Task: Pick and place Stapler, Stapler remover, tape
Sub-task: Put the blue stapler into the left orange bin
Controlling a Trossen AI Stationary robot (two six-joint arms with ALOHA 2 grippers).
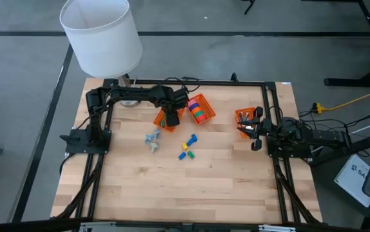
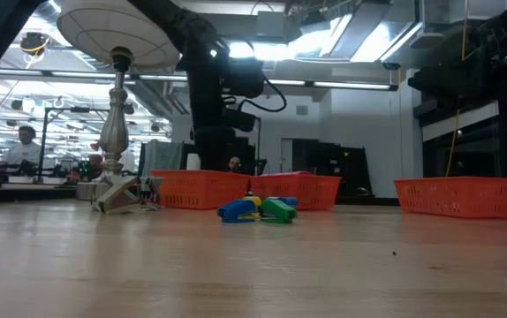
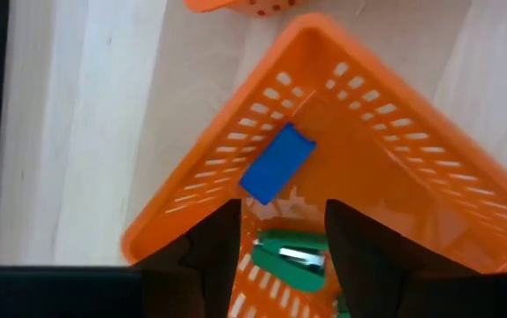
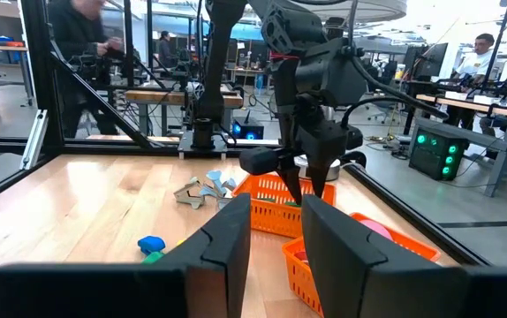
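- Left gripper [image 1: 171,120] hangs over the near orange basket [image 3: 395,168], fingers spread, holding nothing. What's below it?
- At least 3 small staplers, 1 blue [image 3: 276,162] and 2 green [image 3: 293,259], lying on the basket floor. More blocky pieces [image 1: 187,149] and grey staple removers [image 1: 151,138] wait on the table; tape rolls [image 1: 198,108] fill the next basket.
- And the right gripper [image 1: 254,131]?
- Parked beside its own basket [image 1: 242,115], fingers partly apart, empty.
- How would those pieces handle?
- Likely light, rigid, smooth plastic; pinch across the narrow sides, mid-length.
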